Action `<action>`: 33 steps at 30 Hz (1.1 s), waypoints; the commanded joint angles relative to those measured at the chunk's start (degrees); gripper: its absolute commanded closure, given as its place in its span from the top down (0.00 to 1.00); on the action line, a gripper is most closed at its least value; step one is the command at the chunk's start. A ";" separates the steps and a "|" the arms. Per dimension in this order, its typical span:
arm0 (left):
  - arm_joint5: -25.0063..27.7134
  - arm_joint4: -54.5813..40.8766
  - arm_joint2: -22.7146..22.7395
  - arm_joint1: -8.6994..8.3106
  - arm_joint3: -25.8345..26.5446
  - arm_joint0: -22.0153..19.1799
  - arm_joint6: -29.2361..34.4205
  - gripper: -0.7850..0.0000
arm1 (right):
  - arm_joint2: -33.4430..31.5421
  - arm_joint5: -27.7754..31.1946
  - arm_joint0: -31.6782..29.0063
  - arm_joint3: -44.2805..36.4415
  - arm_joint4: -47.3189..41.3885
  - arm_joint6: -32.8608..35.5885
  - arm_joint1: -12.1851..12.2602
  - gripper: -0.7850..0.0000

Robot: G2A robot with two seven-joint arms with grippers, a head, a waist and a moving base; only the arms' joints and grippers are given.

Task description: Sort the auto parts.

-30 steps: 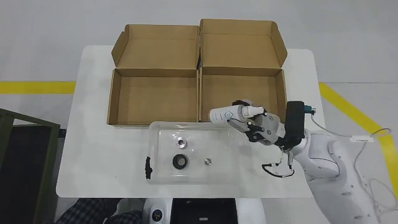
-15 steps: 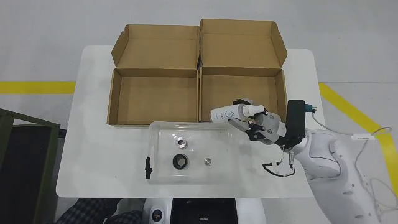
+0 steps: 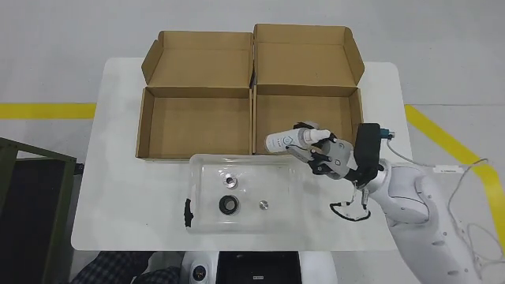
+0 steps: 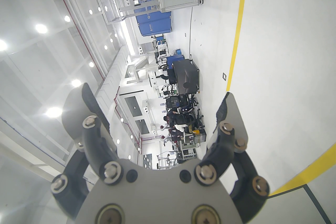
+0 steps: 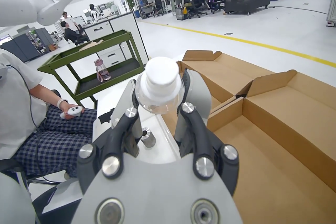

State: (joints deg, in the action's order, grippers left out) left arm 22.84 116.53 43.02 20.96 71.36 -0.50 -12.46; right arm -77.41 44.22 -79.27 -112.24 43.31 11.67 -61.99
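Inspector: Condition of the right end effector (image 3: 308,148)?

Recorder: Clamped on a white bottle (image 3: 282,141). The right wrist view shows one finger pressed against each side of the bottle (image 5: 158,83), with the right end effector (image 5: 160,93) gripping around its body.

Inspector: Location of the bottle?

Recorder: Held clear of the desk (image 3: 118,166), lying roughly on its side, long axis running left to right. It sits over the far right corner of the clear tray (image 3: 197,181), just at the near wall of the right cardboard box (image 3: 304,114). Whether it touches that wall I cannot tell.

Inspector: Left end effector (image 4: 156,104)?

Recorder: Fingers spread wide, nothing between them. It faces out across the workshop floor.

Inspector: Contents of the clear tray?

Recorder: Three parts, all apart from one another. A black ring (image 3: 230,203) lies toward the near left. A small metal piece (image 3: 230,181) lies just beyond it, on the far side. A metal cylinder (image 3: 263,203) lies to the right of the black ring.

Inspector: Cartons?

Recorder: Two, side by side and touching along their shared wall, on the far side of the clear tray. The left cardboard box (image 3: 197,126) and the right cardboard box both stand open, lids folded back at the far edge. The clear tray's far rim lies close against their near walls
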 commanded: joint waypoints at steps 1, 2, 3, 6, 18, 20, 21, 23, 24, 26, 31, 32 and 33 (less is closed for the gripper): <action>0.00 0.00 0.00 0.00 0.00 0.00 0.00 1.00 | 0.95 -1.09 0.92 0.32 1.72 0.32 -0.12 0.00; 0.00 0.00 0.00 0.00 0.00 0.00 0.00 1.00 | 1.58 -1.84 1.48 0.60 2.62 0.43 -0.22 0.00; 0.00 0.00 0.00 0.00 0.00 0.00 0.00 1.00 | 2.26 -2.55 2.06 1.02 3.47 0.54 -0.32 0.00; 0.00 0.00 0.00 0.00 0.00 0.00 0.00 1.00 | 4.74 -5.45 4.31 2.81 6.47 0.87 -0.74 0.00; 0.00 0.00 0.00 0.00 0.00 0.00 0.00 1.00 | 12.45 -14.18 13.90 12.42 14.93 0.22 -2.63 0.00; 0.00 0.00 0.00 0.00 0.00 0.00 0.00 1.00 | 13.15 -15.51 15.18 13.45 16.47 0.41 -2.86 0.00; 0.00 0.00 0.00 0.00 0.00 0.00 0.00 1.00 | 13.50 -15.90 15.73 13.90 16.87 0.39 -2.98 0.00; 0.00 0.00 0.00 0.00 0.00 0.00 0.00 1.00 | 14.08 -17.22 16.91 14.98 18.30 0.84 -3.20 0.00; 0.00 0.00 0.00 0.00 0.00 0.00 0.00 1.00 | 14.52 -17.78 17.44 15.61 18.75 1.05 -3.34 0.00; 0.00 0.00 0.00 0.00 0.00 0.00 0.00 1.00 | 15.48 -18.86 18.75 17.29 19.27 1.67 -3.67 0.00; 0.00 0.00 0.00 0.00 0.00 0.00 0.00 1.00 | 17.42 -21.45 21.89 21.60 19.03 2.90 -4.56 0.00; 0.00 0.00 0.00 0.00 0.00 0.00 0.00 1.00 | 17.80 -21.78 22.45 22.23 19.03 3.15 -4.73 0.00; 0.00 0.00 0.00 0.00 0.00 0.00 0.00 1.00 | 18.15 -22.00 22.99 22.97 19.03 3.48 -4.88 0.00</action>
State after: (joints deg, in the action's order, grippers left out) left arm 22.84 116.53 43.02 20.96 71.36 -0.50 -12.46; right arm -59.53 22.41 -56.73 -89.87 62.31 14.89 -66.76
